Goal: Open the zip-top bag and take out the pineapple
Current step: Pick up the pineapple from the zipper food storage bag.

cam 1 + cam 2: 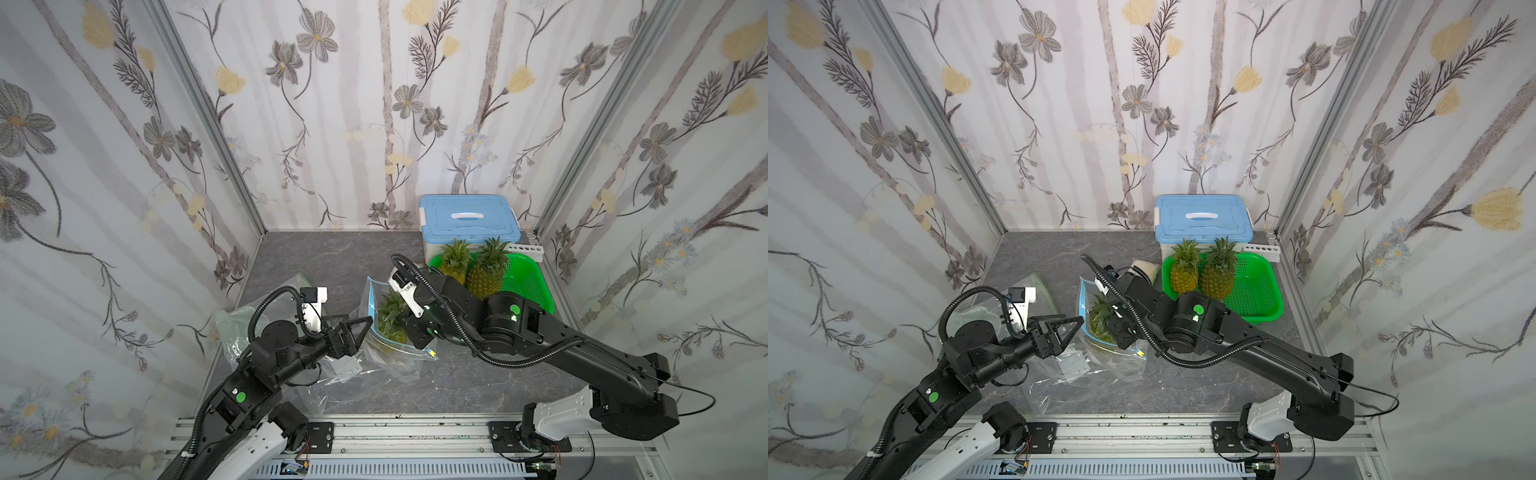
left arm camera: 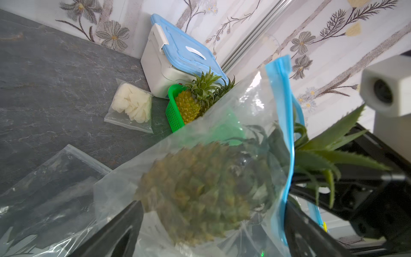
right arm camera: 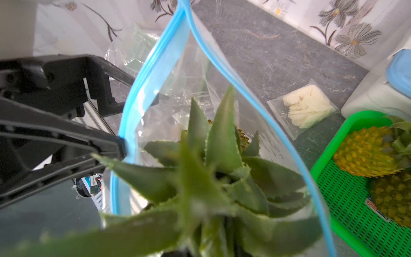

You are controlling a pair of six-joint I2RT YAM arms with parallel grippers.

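The zip-top bag (image 3: 142, 93) lay near the middle of the surface (image 1: 478, 382). Its mouth was turned toward the right arm, and its two blue zip strips were parted into a wide loop, so the opening step looked done. The yellow slider (image 1: 432, 353) sat at the 5 o'clock end of the zip, which fitted that reading.

The pineapple (image 1: 390, 318) was in the bag, not yet out. In the left wrist view its scaly yellow-green body showed hazily through the film, while the crown of stiff, saw-edged green leaves poked past the blue rim. It was a small fruit and looked firm enough to be drawn out by the crown.

The right gripper (image 2: 311, 175) reached in from 3 o'clock and appeared closed down narrow on the crown leaves, though its fingertips were largely buried among them. That hold made sense, since the crown was the only part clear of the plastic.

The left gripper (image 1: 355, 328) stood at the bag's 9 o'clock, jaws spread wide and holding nothing. The left wrist view showed the bag's body between its fingers, and the right wrist view showed one fingertip touching the blue rim. I judged it was placed there to steady the bag, so the film would not follow the fruit.

At 2 o'clock a green basket (image 1: 528, 286) held two other pineapples (image 1: 486, 270) and was probably the destination.
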